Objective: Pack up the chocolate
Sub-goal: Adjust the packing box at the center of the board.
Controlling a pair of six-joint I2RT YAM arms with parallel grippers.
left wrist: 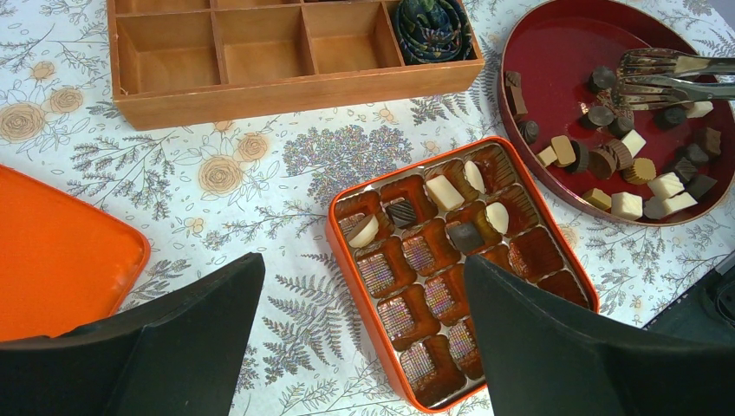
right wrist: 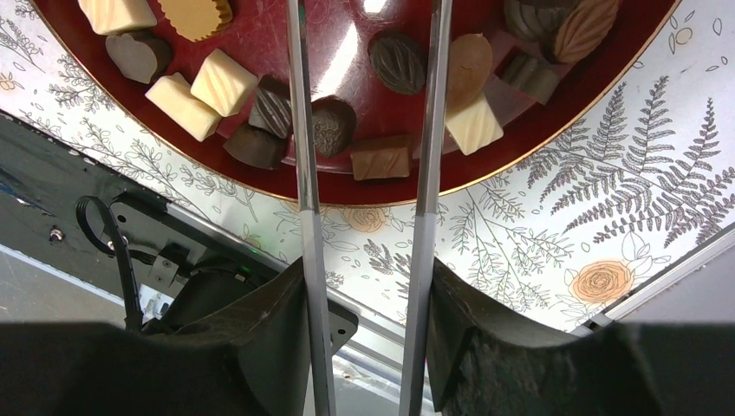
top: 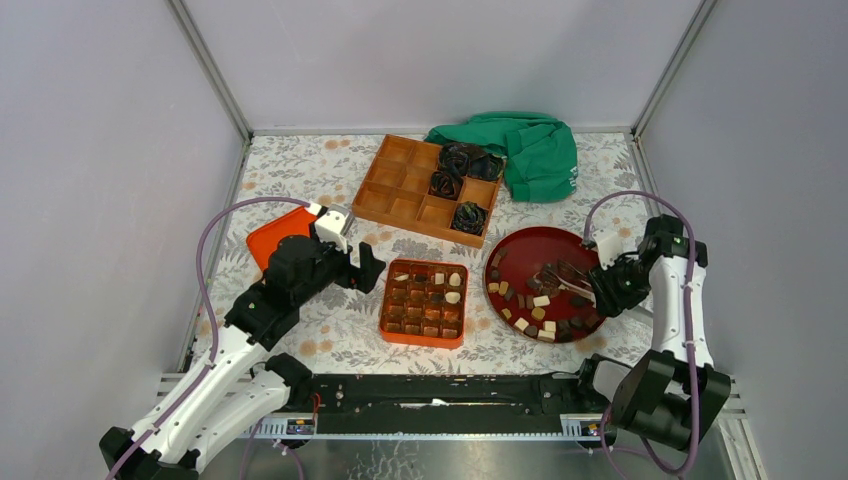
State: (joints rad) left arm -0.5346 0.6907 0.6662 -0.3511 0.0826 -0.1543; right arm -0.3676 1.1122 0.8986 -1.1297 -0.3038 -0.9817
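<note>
No text, label, brand or number is legible on anything in these views.

The light is bright and even, with small, soft shadows. The red plate (right wrist: 347, 61) shines white where light hits it.

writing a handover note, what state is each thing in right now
orange compartment box: open, partly filled with chocolate
round red plate: holds loose chocolate
wooden divided box: black crinkled rosettes in some cells
flat orange lid: lying on the table
green cloth: crumpled
metal tongs: gripped, tips over the plate
left gripper: open, empty
right gripper: shut on the tongs
</note>
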